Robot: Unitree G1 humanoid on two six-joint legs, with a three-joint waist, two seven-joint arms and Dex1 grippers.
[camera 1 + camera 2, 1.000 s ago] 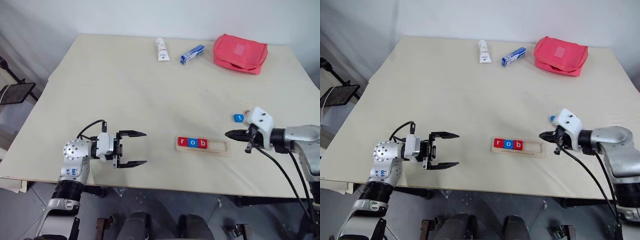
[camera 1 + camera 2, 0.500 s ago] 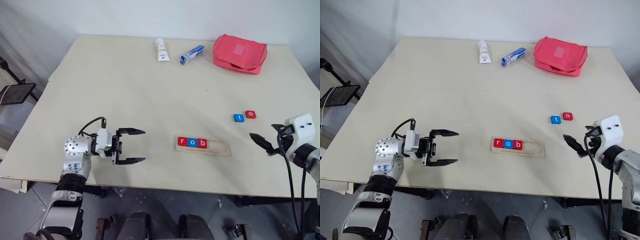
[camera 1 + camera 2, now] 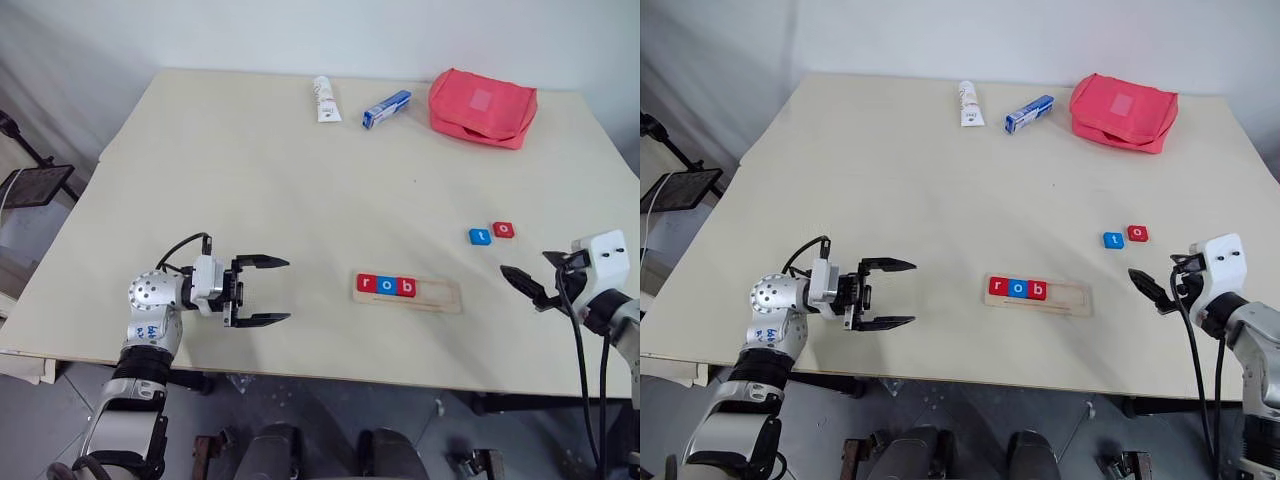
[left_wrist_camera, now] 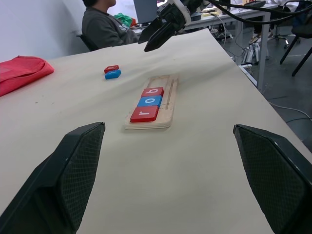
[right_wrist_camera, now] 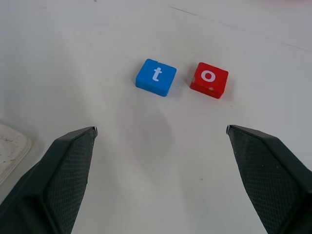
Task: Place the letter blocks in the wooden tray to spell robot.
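Ahead of the right gripper (image 3: 1152, 290), jaws wide and empty, blue t block (image 5: 156, 76) and red o block (image 5: 209, 80) sit side by side on the tabletop (image 3: 250, 170), apart from it. Between both grippers: wooden tray (image 3: 408, 292) holding r, o, b blocks (image 3: 385, 285). Left gripper (image 3: 262, 291) is spread wide, empty, pointing at the tray.

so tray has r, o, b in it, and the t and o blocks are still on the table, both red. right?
Not quite: the t block is blue; only the o block beside it is red, as the right wrist view shows. The rest holds: the wooden tray has r, o, b, and both loose blocks lie on the table.
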